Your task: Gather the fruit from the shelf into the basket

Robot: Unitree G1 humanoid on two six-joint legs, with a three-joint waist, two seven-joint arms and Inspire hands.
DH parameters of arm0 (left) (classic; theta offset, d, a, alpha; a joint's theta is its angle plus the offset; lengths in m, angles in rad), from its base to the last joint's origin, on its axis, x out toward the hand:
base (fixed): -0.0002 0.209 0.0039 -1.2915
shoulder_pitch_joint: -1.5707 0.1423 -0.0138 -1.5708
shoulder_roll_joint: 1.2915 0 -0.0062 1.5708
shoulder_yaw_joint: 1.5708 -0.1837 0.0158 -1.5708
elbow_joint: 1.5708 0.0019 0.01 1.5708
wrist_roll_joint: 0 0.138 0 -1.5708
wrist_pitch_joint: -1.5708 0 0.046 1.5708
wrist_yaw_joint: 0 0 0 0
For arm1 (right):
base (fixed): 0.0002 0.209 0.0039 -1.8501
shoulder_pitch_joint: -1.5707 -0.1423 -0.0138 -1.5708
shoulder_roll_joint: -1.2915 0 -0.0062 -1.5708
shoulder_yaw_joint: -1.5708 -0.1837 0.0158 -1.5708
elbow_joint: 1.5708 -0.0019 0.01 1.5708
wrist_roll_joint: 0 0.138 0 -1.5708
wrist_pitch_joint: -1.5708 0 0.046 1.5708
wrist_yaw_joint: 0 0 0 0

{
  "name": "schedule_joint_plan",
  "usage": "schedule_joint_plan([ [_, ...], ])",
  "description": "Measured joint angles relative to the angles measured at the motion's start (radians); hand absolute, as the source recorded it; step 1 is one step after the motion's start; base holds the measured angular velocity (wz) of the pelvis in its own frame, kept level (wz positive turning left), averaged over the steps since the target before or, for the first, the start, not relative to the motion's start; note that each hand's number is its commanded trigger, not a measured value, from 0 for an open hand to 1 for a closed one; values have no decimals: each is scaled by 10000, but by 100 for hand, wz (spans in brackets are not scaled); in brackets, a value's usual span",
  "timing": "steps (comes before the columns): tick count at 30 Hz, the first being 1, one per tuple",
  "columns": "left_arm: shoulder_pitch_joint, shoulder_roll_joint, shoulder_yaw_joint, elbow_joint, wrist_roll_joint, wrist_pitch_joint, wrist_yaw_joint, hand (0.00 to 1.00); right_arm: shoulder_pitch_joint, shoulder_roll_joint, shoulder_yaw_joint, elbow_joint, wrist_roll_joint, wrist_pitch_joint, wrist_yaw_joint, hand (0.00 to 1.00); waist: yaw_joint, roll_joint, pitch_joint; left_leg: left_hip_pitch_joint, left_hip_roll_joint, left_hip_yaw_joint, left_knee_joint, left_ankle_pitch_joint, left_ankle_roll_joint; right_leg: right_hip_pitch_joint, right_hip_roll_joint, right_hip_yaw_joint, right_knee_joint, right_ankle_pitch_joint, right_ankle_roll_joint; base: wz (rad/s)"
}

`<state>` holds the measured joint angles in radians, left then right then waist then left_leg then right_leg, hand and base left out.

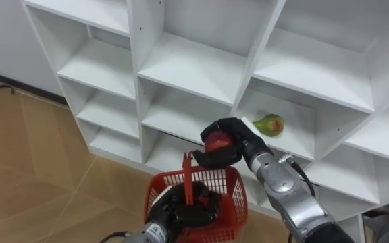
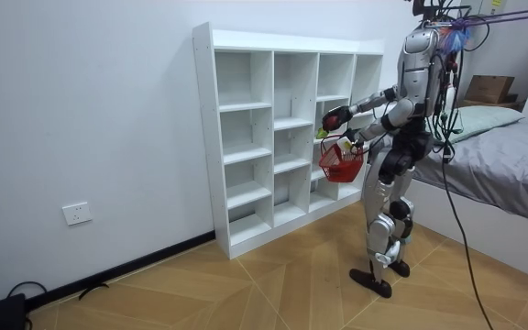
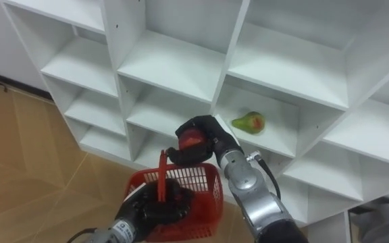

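Note:
My right hand (image 1: 229,143) (image 3: 200,140) is shut on a red apple (image 1: 217,142) (image 3: 191,140) and holds it just above the red basket (image 1: 229,196) (image 3: 204,191). The basket hangs by its upright handle from my left hand (image 1: 188,208) (image 3: 155,206), whose fingers curl round the grip. A green and red pear (image 1: 269,124) (image 3: 250,121) lies on a white shelf of the closet (image 1: 194,67) (image 3: 174,64), behind and to the right of my right hand. In the room view I stand facing the closet (image 2: 282,128) with the basket (image 2: 341,166) before me.
The white closet has many open compartments, divided by upright panels and shelves. Wooden floor (image 1: 26,169) lies to the left and below. In the room view a bed (image 2: 502,160) stands behind me and a cardboard box (image 2: 489,88) sits beyond it.

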<state>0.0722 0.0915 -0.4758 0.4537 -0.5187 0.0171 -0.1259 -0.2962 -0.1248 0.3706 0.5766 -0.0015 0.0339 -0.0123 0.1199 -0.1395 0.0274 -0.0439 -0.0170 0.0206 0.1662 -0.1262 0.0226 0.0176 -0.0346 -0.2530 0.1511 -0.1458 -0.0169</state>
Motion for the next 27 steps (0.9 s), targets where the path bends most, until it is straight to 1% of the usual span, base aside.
schedule_joint_plan([
  [24,-1,-12,15,2,19,92,-4,100,5,22,26,259,-50,21,-3,100,7,21,3,25,3,3,1,-4,0,19,1,-9,5,1,-1,0],
  [27,-2,-17,15,2,19,91,11,100,11,34,223,337,-40,21,4,100,31,92,40,44,24,8,3,-4,0,19,1,-11,39,6,-8,0],
])
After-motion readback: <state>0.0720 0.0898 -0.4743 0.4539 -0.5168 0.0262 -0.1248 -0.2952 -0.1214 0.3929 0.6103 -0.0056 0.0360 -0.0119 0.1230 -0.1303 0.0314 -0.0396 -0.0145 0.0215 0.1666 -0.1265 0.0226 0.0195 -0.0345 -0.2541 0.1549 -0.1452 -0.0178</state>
